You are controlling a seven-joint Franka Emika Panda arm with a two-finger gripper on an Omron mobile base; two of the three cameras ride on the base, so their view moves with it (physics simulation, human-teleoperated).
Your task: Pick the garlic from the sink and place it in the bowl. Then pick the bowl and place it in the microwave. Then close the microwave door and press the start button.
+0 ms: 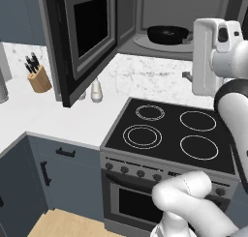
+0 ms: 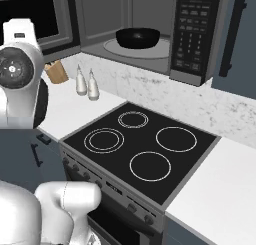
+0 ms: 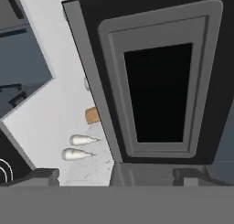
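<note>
The microwave (image 1: 160,18) is built in above the counter, and its door (image 1: 87,33) is swung wide open to the left. The black bowl (image 1: 167,34) sits on the turntable inside, also seen as the bowl (image 2: 137,38) beside the keypad strip (image 2: 192,34). The garlic is hidden from these angles and the sink is out of view. My gripper (image 3: 116,177) is open with nothing between its fingertips (image 3: 45,175). It faces the inner side of the door (image 3: 160,90) from a short distance, with the dark window ahead.
A black four-ring cooktop (image 1: 169,132) with an oven beneath lies below the microwave. Two pale shakers (image 1: 96,91) and a wooden knife block (image 1: 38,79) stand on the white counter (image 1: 48,115) under the open door. My own arm rises close at the right.
</note>
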